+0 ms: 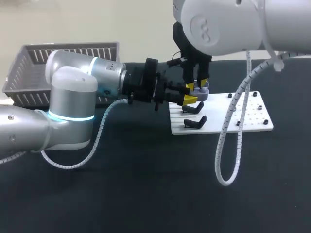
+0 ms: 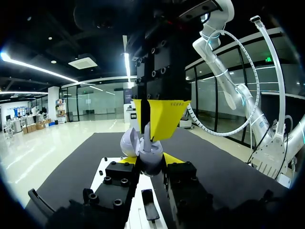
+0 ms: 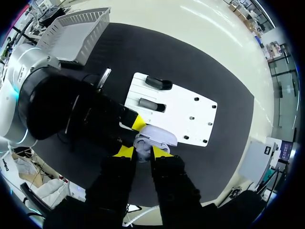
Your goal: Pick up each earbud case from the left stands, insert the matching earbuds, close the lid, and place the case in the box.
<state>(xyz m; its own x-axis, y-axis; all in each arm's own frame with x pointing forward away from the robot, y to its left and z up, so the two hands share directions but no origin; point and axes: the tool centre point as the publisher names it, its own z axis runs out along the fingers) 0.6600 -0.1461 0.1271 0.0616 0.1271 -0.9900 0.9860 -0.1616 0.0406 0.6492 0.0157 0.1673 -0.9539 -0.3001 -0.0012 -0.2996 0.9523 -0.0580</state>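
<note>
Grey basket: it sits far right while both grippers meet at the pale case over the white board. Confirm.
Wrong: the head view shows the grey basket far left. The left gripper and right gripper do meet at the pale case over the white board.

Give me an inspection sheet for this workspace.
Surface: black table carrying a white board with black stands.
Job's things: lavender earbud case, lid open, held over the board; grey basket at the table's far left.
Clutter: nothing seen.
Claws: left claw shut on the case; right claw above it, pinching an earbud at the case's opening.
Cables: spiral cable hangs from the right arm over the board; a second cable loops under the left arm.
Surroundings: nothing seen reaching over the table.
</note>
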